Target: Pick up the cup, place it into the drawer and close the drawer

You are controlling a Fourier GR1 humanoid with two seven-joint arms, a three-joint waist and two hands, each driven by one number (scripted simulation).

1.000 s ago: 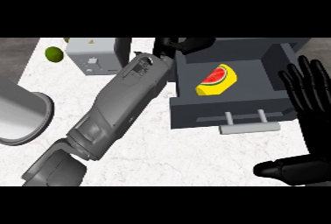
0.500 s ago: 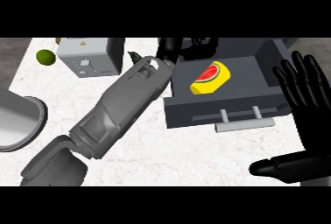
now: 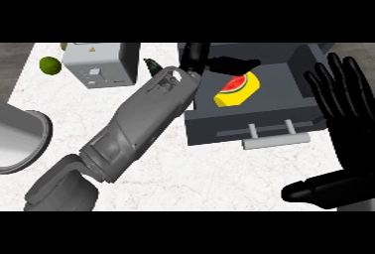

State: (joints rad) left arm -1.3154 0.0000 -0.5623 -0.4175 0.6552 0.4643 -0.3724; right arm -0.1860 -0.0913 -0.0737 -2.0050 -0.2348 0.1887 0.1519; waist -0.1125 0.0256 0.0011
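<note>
Scarcely anything has shifted: the left hand [image 3: 212, 62] still hangs over the open drawer's [image 3: 293, 106] back left corner, fingers straight and parted, holding nothing. The yellow, watermelon-printed cup [image 3: 236, 92] lies inside just below it, with free drawer floor to its right. The right hand [image 3: 344, 114] rests at the right edge, fingers spread.

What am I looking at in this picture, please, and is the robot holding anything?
It is one view, taken from the robot's head looking steeply down at a kitchen counter. The grey forearm coming in from the lower left ends in the black left robot hand, over an open drawer. A yellow cup sits inside the drawer; the fingers are spread, not curled round it. The right robot hand rests open at the right edge. Also there: a lime, a grey box and a grey cylinder.
</note>
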